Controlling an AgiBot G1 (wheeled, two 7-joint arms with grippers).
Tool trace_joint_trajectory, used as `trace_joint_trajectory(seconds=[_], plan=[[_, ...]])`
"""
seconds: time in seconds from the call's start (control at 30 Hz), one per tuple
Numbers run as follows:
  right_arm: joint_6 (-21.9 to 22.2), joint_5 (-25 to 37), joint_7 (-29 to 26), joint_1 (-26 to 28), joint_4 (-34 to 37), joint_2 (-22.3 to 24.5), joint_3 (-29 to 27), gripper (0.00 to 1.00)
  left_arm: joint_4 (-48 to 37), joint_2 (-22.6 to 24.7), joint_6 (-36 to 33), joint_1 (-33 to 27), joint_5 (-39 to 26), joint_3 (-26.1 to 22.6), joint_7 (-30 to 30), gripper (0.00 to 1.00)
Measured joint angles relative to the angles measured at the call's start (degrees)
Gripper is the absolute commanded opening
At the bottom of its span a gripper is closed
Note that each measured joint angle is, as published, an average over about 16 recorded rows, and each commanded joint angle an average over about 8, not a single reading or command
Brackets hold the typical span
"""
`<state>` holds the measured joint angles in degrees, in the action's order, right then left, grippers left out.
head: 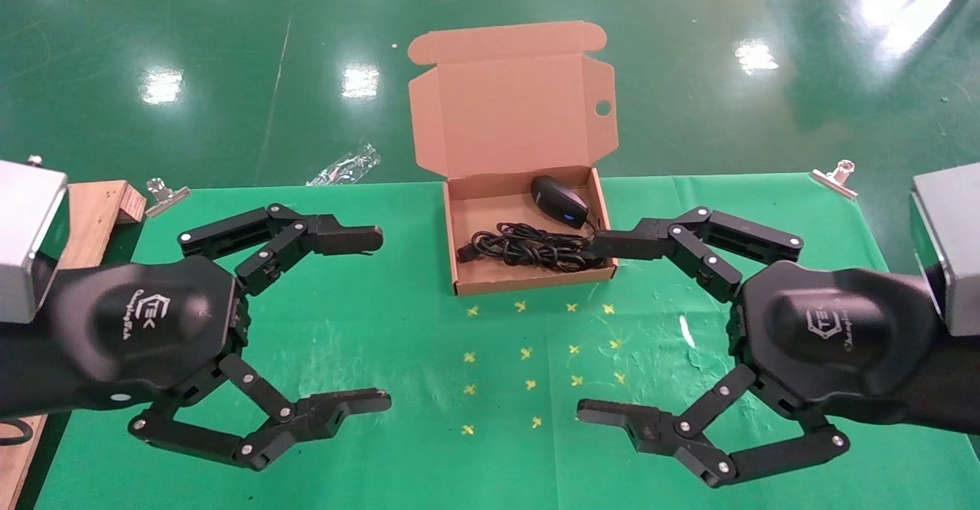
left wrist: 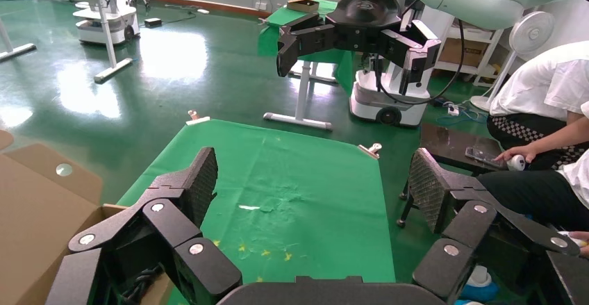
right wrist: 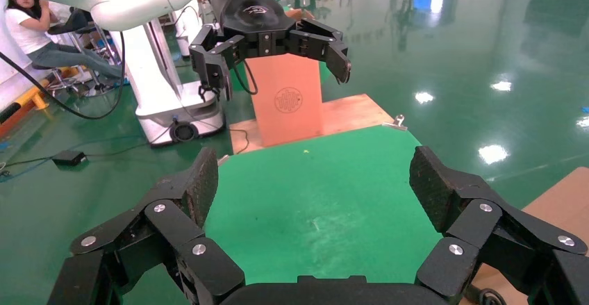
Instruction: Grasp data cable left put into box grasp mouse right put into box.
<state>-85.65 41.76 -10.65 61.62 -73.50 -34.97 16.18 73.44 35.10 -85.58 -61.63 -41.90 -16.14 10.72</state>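
Note:
The brown cardboard box stands open at the table's far middle, its lid raised. Inside lie the coiled black data cable at the front and the glossy black mouse with its blue light at the back right. My left gripper is open and empty, hovering left of the box. My right gripper is open and empty to the box's right, its upper fingertip near the box's front right corner. The left wrist view shows my left gripper over green cloth, with the box beside it. The right wrist view shows my right gripper empty.
Green cloth covers the table, with yellow cross marks in front of the box. Metal clips hold its far corners. A wooden board lies at the left edge. A seated person is beyond the table.

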Motion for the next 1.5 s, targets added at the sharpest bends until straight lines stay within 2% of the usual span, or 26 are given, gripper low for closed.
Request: trace_joint_trajectory(seconds=[1.5], plan=[[0.00, 0.00, 0.00, 0.00, 0.00, 0.00, 0.00, 1.00, -0.10, 0.07, 0.07, -0.08, -0.07, -0.10, -0.01, 1.00]])
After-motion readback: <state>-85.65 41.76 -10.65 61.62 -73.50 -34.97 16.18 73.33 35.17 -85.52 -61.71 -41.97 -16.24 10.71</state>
